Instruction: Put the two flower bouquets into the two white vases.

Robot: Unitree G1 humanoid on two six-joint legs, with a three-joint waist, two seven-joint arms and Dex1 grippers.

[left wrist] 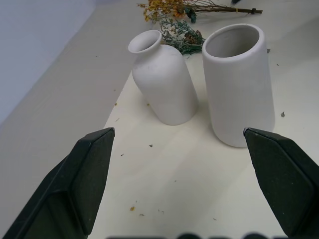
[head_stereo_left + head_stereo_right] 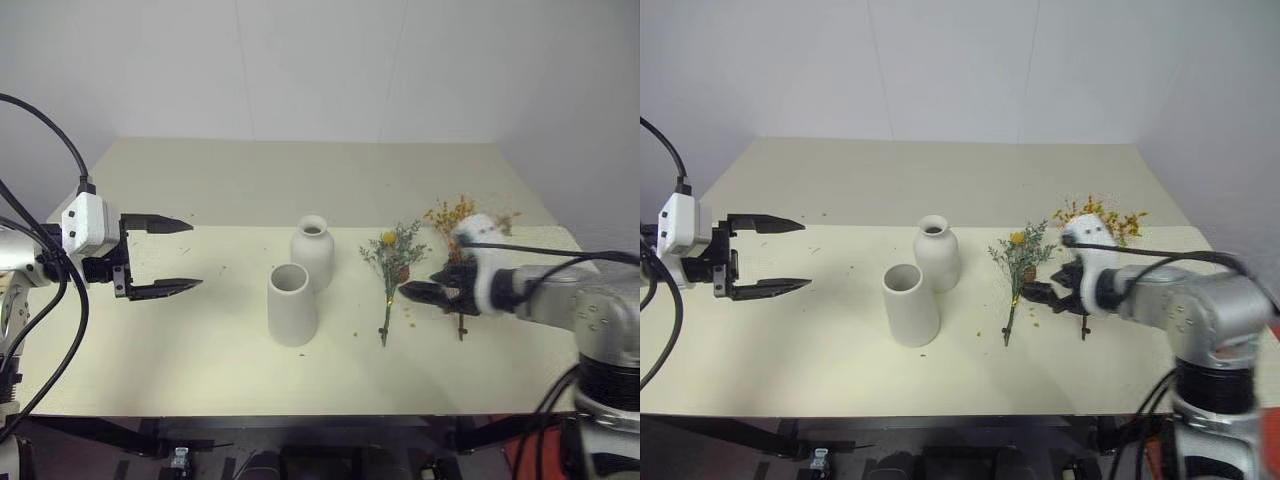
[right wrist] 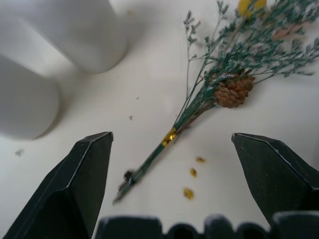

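Observation:
Two white vases stand mid-table: a narrow-necked bottle vase point(image 2: 313, 250) and, just in front of it, a wide-mouthed cylinder vase point(image 2: 292, 304). To their right the grey-green bouquet point(image 2: 392, 262), with a yellow ball bloom and a pine cone, lies flat with its stem toward the front edge. The yellow-orange bouquet point(image 2: 452, 215) lies further right, partly hidden behind my right gripper point(image 2: 432, 297). That gripper is open and hovers low between the two bouquets. In the right wrist view the grey-green stem point(image 3: 164, 144) lies on the table between its spread fingers. My left gripper point(image 2: 175, 255) is open and empty, raised left of the vases.
Small yellow petal crumbs point(image 3: 192, 181) are scattered on the cream table point(image 2: 200, 350) near the stems. The table's front edge point(image 2: 300, 415) runs close below the vases. A white wall rises behind the table's far end.

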